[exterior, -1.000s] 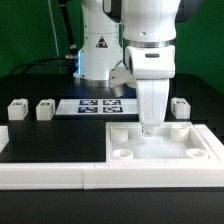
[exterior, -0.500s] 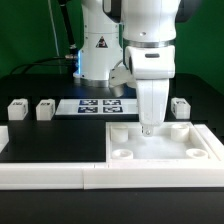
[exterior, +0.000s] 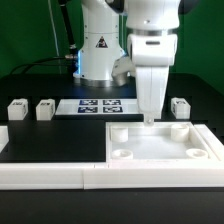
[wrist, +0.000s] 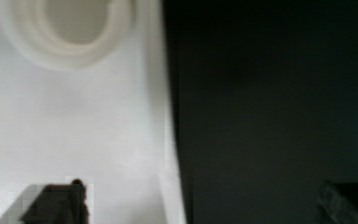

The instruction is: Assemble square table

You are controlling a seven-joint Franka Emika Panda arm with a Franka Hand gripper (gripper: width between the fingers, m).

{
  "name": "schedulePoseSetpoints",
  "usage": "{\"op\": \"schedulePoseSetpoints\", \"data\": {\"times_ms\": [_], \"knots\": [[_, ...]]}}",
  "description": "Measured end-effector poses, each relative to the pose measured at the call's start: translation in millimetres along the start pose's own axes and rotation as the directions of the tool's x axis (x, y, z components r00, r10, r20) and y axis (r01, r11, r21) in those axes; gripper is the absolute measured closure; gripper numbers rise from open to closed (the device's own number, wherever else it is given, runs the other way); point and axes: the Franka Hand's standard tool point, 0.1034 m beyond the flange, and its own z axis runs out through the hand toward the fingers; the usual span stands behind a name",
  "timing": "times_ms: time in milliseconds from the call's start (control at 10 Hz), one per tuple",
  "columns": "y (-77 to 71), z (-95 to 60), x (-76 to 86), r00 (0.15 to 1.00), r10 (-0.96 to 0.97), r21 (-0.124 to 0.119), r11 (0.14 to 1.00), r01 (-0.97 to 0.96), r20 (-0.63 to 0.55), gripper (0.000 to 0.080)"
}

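The white square table slab (exterior: 160,142) lies flat at the front right of the exterior view, with round sockets at its corners. My gripper (exterior: 151,117) hangs just above the slab's far edge. In the wrist view the slab (wrist: 69,110) and one round socket (wrist: 78,25) fill one side, with black table beside them. My gripper (wrist: 202,205) is open, with both fingertips (wrist: 51,205) far apart and nothing between them. Three small white legs stand on the table: two at the exterior view's left (exterior: 17,110) (exterior: 45,109) and one at its right (exterior: 180,106).
The marker board (exterior: 100,105) lies behind the slab near the robot base. A long white bar fence (exterior: 60,176) runs along the front edge and wraps the slab's right side. Black table (exterior: 50,140) lies to the slab's left.
My gripper has risen off the slab and shifted slightly toward the exterior view's right and the slab's far edge. The slab and legs have not moved.
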Motion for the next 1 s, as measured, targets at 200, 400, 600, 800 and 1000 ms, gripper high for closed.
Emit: {"op": "schedulePoseSetpoints", "data": {"times_ms": [200, 400, 600, 800, 1000], "knots": [[-11.7, -9.6, 12.9, 0.995, 0.101, -0.008, 0.995, -0.101, 0.002, 0.015], [-26.9, -8.3, 39.1, 0.935, 0.354, -0.006, 0.935, -0.354, 0.001, 0.015], [-37.7, -4.0, 58.3, 0.828, 0.561, -0.008, 0.828, -0.561, 0.003, 0.015], [-37.1, -4.0, 57.1, 0.756, 0.655, -0.006, 0.756, -0.655, 0.002, 0.015], [-39.9, -3.4, 60.3, 0.585, 0.811, 0.007, 0.585, -0.811, 0.003, 0.015]]}}
